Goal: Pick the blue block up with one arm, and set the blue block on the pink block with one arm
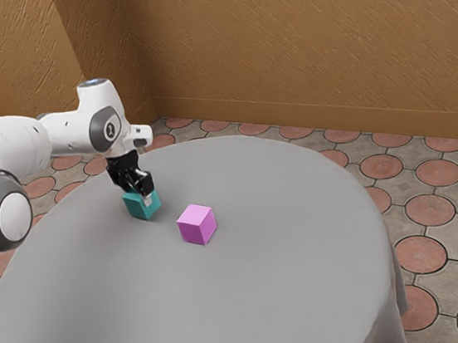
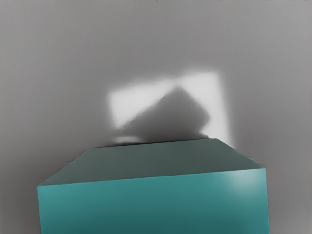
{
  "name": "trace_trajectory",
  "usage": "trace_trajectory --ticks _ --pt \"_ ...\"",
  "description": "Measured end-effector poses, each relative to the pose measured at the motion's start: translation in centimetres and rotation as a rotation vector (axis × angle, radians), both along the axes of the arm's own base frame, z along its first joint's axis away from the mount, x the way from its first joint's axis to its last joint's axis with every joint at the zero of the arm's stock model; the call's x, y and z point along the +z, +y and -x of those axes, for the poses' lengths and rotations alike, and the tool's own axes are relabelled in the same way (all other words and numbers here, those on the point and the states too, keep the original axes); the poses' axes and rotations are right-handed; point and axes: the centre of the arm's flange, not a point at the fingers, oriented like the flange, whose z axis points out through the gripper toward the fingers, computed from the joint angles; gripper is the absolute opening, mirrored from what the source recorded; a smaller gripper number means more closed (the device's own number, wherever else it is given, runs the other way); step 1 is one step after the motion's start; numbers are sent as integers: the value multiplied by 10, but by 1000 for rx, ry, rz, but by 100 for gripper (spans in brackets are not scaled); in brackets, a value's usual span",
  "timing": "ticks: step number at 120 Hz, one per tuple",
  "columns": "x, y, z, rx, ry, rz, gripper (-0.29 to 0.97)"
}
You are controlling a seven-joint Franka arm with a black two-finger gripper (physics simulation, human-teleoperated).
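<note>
Blue block [image 2: 156, 200] looming under wrist camera, tool [image 1: 142, 194] pinching it, exterior view adds pink block [image 1: 196, 224] nearby

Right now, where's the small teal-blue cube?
In the exterior view, the small teal-blue cube is held in the black gripper over the round grey table, toward the exterior view's left of the pink cube and apart from it.

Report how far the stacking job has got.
Done: the black two-finger gripper is shut on the teal-blue cube. In hand: the lift; the cube is low at the round grey table, lift-off unclear. Left: carry it to the pink cube, which stands apart with its top bare, and place it.
</note>
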Motion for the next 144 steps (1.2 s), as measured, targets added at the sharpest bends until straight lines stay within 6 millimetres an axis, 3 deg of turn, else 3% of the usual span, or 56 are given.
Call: trace_trajectory --ticks 9,28,67,111,144 --pt "4 0 0 2 -5 -1 35" --pt "41 -4 1 -1 -32 -6 34" --pt "77 -54 12 -58 -26 14 35" --pt "87 -103 32 -67 -9 52 35" --pt "90 -130 34 -60 -19 67 33"
